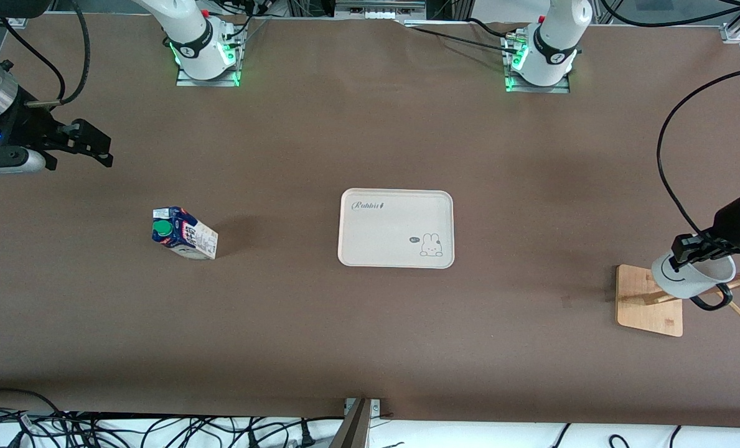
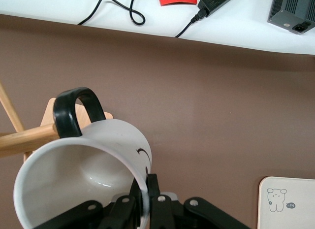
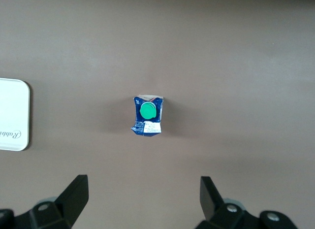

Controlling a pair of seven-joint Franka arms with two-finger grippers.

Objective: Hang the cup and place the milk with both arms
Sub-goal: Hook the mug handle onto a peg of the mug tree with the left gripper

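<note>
The white cup (image 1: 693,277) hangs tilted in my left gripper (image 1: 687,249), which is shut on its rim over the wooden rack (image 1: 648,298) at the left arm's end of the table. In the left wrist view, the gripper (image 2: 146,182) pinches the cup's wall (image 2: 83,175). The black handle (image 2: 74,111) sits at the tip of a wooden peg (image 2: 24,140); I cannot tell if the peg is through the loop. The milk (image 1: 185,233) stands on the table toward the right arm's end. My right gripper (image 1: 89,146) is open and empty, high above the table. The right wrist view shows the milk (image 3: 146,114) below the gripper (image 3: 142,184).
A cream tray (image 1: 396,228) with a rabbit print lies flat at the table's middle; its edge shows in the right wrist view (image 3: 12,115). Cables lie along the table's edge nearest the front camera.
</note>
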